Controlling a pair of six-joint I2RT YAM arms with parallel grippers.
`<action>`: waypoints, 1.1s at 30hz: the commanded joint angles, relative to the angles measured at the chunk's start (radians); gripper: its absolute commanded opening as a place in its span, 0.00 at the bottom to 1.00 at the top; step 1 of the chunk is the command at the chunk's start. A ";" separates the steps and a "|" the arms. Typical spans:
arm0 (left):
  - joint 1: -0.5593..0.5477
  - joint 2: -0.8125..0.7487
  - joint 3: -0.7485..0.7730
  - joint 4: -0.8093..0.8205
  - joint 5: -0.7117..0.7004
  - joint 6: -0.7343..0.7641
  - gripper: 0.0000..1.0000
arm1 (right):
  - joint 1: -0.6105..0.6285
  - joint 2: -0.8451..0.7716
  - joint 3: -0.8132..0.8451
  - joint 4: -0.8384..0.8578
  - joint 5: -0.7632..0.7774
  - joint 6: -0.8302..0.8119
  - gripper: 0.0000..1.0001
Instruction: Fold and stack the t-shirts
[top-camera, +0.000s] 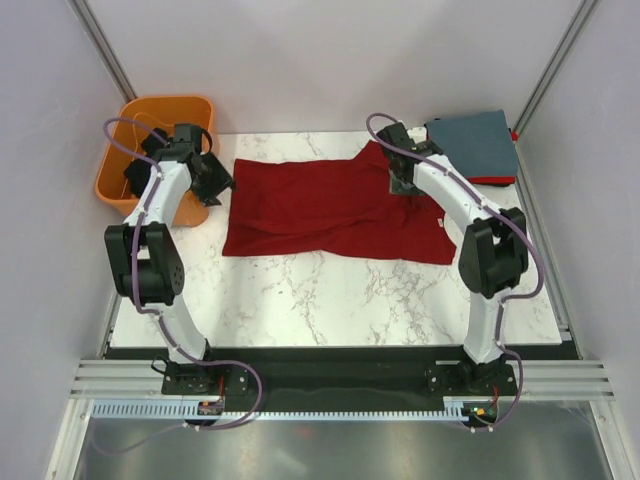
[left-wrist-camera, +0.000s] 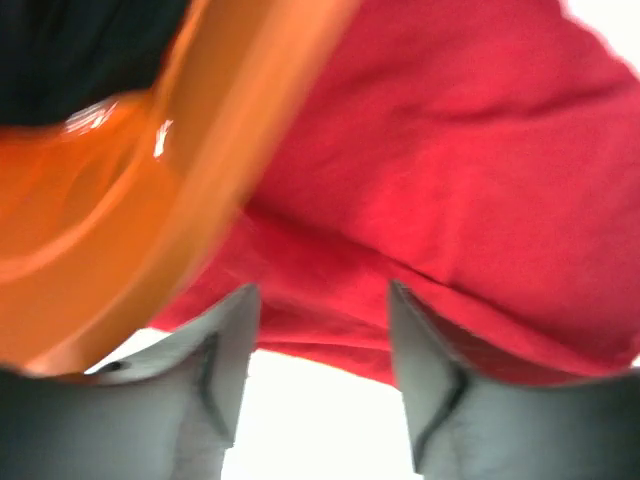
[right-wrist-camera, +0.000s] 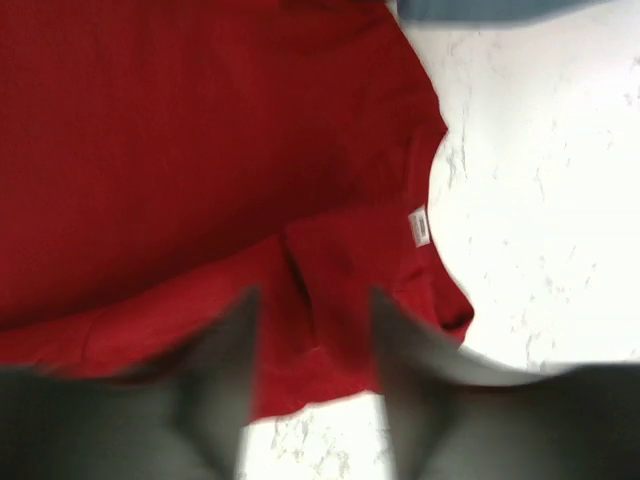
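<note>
at far left we see the orange plastic basket (top-camera: 165, 102) with black cloth (left-wrist-camera: 70, 50) inside it. our left gripper (left-wrist-camera: 322, 295) hangs just beside the basket's right wall, near the left edge of the dark red t-shirt (top-camera: 320, 205). its fingers (left-wrist-camera: 225, 390) stand spread with nothing between them. the shirt lies spread across the middle of the marble table (top-camera: 330, 300), collar end to the right, its small white tag (right-wrist-camera: 420, 227) showing. our right gripper (right-wrist-camera: 315, 300) hovers over that collar end, fingers (right-wrist-camera: 425, 400) apart and pinching nothing. in the far right corner a folded grey-blue shirt (top-camera: 475, 140) rests on a folded red shirt (top-camera: 495, 181).
</note>
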 joint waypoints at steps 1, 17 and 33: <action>-0.014 0.020 0.120 -0.063 0.037 0.039 0.68 | -0.058 0.071 0.220 -0.102 -0.023 -0.069 0.75; -0.063 -0.542 -0.511 0.077 -0.003 0.062 0.79 | -0.205 -0.630 -0.856 0.330 -0.525 0.124 0.84; 0.006 -0.483 -0.771 0.336 -0.008 -0.015 0.77 | -0.363 -0.426 -0.913 0.461 -0.502 0.032 0.80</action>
